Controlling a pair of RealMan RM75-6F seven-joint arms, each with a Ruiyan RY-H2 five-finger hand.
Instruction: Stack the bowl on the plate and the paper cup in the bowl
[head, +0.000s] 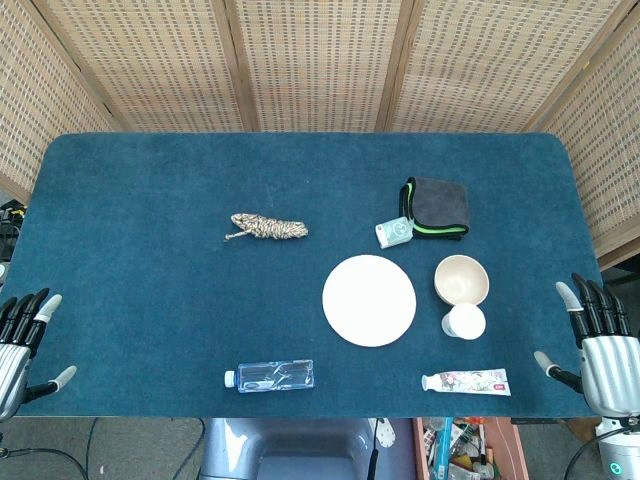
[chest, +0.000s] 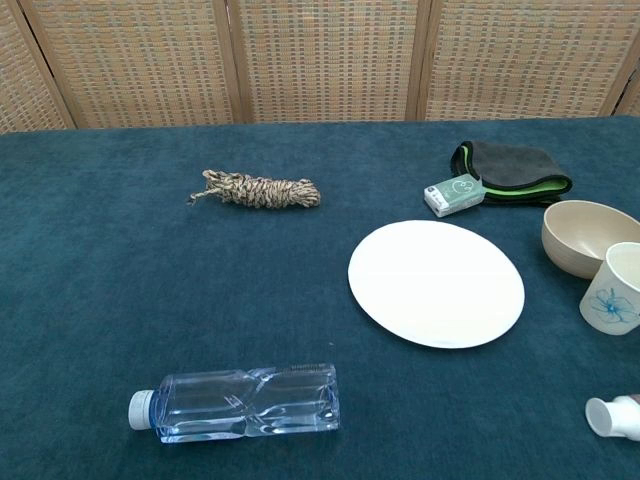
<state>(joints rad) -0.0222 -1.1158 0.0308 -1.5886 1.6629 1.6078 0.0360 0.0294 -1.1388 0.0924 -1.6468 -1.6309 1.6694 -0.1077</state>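
A white plate lies flat on the blue table, right of centre. Just right of it sits a beige bowl, upright and empty. A white paper cup with a blue flower print stands in front of the bowl, close to it. My left hand hovers at the table's left front edge with fingers spread, holding nothing. At the right front edge my right hand is likewise spread and empty, well right of the cup. Neither hand appears in the chest view.
A coiled rope lies left of centre. A clear water bottle lies near the front edge. A dark folded cloth and a small box sit behind the bowl. A tube lies front right.
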